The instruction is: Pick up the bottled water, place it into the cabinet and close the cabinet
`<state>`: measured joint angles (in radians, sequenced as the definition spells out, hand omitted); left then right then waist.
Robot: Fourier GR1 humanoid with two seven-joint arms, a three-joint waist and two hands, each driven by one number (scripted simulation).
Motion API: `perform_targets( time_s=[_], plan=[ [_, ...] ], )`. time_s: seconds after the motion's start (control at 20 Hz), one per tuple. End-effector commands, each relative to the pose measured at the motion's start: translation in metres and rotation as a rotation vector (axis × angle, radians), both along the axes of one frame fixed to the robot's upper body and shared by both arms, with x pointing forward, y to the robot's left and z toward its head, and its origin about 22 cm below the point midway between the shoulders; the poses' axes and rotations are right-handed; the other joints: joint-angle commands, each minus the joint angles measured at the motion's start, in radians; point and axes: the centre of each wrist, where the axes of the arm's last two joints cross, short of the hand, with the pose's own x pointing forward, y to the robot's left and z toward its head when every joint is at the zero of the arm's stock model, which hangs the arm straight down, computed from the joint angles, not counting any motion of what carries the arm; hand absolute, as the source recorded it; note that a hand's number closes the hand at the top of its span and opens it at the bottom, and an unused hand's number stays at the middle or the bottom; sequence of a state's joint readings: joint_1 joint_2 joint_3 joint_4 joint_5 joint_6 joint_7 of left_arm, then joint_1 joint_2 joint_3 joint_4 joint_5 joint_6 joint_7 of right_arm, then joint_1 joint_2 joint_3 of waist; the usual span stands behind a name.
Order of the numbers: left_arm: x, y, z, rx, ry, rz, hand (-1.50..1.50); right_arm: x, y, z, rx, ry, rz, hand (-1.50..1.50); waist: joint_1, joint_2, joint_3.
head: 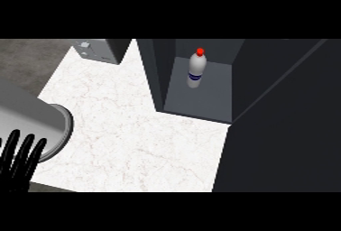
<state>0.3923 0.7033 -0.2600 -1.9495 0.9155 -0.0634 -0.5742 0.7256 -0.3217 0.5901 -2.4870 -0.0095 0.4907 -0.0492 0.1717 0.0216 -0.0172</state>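
Head view: bottled water [195, 68] stands inside cabinet [200, 97], well apart from left hand's [20, 158] straight, spread fingers [30, 151].

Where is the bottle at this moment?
In the head view the bottle stands upright inside the open cabinet, at the upper middle, far from the left hand at the lower left edge.

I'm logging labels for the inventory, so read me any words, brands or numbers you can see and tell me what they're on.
No text can be read.
Bottled water, standing in the open cabinet: a dark blue label band, lettering too small to make out.
Grey appliance at the counter's back edge: a small pale mark, unreadable.
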Motion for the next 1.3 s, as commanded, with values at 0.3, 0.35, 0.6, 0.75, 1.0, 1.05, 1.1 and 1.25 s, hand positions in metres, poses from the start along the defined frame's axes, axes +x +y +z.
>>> perform_targets(
  time_s=[0.3,0.35,0.6,0.75,1.0,1.05,1.1,1.25],
  plan=[
    [0.004,0.015,0.009,0.037,-0.008,-0.053,-1.50,0.013,0.021,0.014,-0.118,-0.103,0.265,1.50,0.082,0.012,-0.007],
    [0.004,0.012,0.008,0.021,-0.008,-0.067,-1.50,0.014,0.020,0.016,-0.171,-0.122,0.314,-1.50,0.077,0.008,-0.008],
    [0.006,0.015,0.012,0.030,-0.007,-0.081,-1.50,0.025,0.020,0.023,-0.184,-0.206,0.323,1.50,0.089,0.006,-0.009],
    [0.007,0.018,0.013,0.043,-0.015,-0.080,-1.50,0.030,0.022,0.022,-0.207,-0.195,0.323,1.50,0.093,0.008,-0.012],
    [0.010,0.027,0.016,0.058,-0.015,-0.069,-1.50,0.037,0.026,0.026,-0.261,-0.230,0.352,1.50,0.089,0.006,-0.013],
    [0.009,0.025,0.014,0.045,-0.010,-0.071,-1.50,0.039,0.027,0.027,-0.254,-0.240,0.354,1.50,0.085,0.008,-0.014],
    [0.009,0.027,0.014,0.053,-0.006,-0.067,-1.50,0.041,0.027,0.027,-0.261,-0.241,0.346,1.50,0.086,0.007,-0.014],
    [0.007,0.028,0.014,0.042,-0.001,-0.078,-1.50,0.045,0.029,0.028,-0.228,-0.247,0.326,1.50,0.089,0.009,-0.013]
  ],
)
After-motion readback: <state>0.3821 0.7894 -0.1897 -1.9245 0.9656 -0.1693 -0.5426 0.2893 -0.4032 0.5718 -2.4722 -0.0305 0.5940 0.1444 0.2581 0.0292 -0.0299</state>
